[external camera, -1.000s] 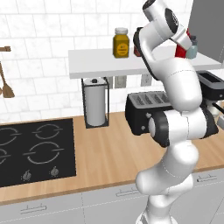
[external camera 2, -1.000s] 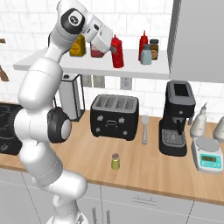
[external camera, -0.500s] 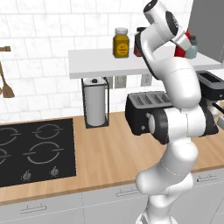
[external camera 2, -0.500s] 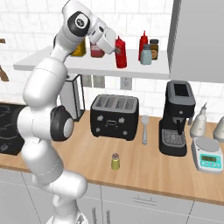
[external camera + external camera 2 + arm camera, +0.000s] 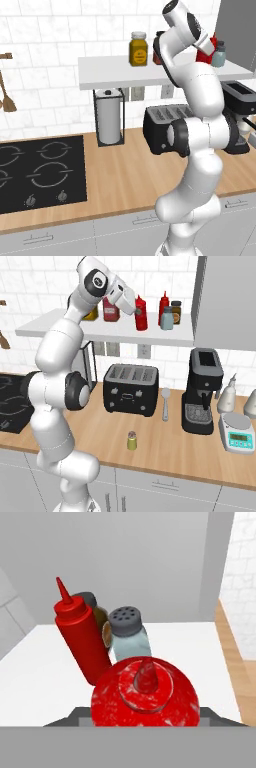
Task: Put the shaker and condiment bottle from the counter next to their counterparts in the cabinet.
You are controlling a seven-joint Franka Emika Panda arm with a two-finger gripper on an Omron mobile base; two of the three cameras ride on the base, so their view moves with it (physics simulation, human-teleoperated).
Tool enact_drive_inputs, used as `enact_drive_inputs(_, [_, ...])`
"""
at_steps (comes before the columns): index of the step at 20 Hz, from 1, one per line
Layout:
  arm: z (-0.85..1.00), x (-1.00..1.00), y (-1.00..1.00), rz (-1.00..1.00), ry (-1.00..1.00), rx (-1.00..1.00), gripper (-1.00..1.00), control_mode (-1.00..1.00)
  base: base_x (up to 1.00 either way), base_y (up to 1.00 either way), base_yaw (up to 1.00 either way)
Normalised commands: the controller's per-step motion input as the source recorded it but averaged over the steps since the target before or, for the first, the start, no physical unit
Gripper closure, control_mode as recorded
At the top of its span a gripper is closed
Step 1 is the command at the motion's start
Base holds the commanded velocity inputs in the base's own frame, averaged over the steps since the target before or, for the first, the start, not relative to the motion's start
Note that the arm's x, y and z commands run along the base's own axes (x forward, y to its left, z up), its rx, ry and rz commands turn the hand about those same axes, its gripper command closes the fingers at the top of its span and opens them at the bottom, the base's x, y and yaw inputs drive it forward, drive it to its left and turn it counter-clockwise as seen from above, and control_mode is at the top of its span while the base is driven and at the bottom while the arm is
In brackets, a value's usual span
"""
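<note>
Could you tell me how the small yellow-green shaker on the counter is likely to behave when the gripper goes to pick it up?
The shaker looks short and squat, standing upright, so it probably resists tipping. Being small, it is likely light and may slide on the smooth counter if nudged. Its rounded body could roll if knocked over.

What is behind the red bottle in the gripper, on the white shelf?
Behind the held condiment bottle stand its twin red bottle and the pale shaker. A dark jar peeks between them, mostly covered. The shelf under the held bottle is hidden.

The counter (image 5: 170, 443) bears the shaker (image 5: 132, 441), a toaster (image 5: 131, 389) and a coffee machine (image 5: 203, 390).
</note>
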Motion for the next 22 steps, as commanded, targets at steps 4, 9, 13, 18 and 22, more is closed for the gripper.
enact_drive_inputs(4, [0.0,0.47,-0.12,0.0,0.0,0.0,1.0,-1.0,0.0,0.0,0.0])
enact_drive_inputs(9, [0.0,0.44,-0.11,0.0,0.0,0.0,1.0,-1.0,0.0,0.0,0.0])
enact_drive_inputs(13, [0.0,0.32,-0.05,0.0,0.0,0.0,1.0,-1.0,0.0,0.0,0.0])
enact_drive_inputs(18, [0.0,0.04,0.0,0.0,0.0,0.0,1.0,-1.0,0.0,0.0,0.0])
enact_drive_inputs(22, [0.0,0.0,0.0,0.0,0.0,0.0,1.0,-1.0,0.0,0.0,0.0])
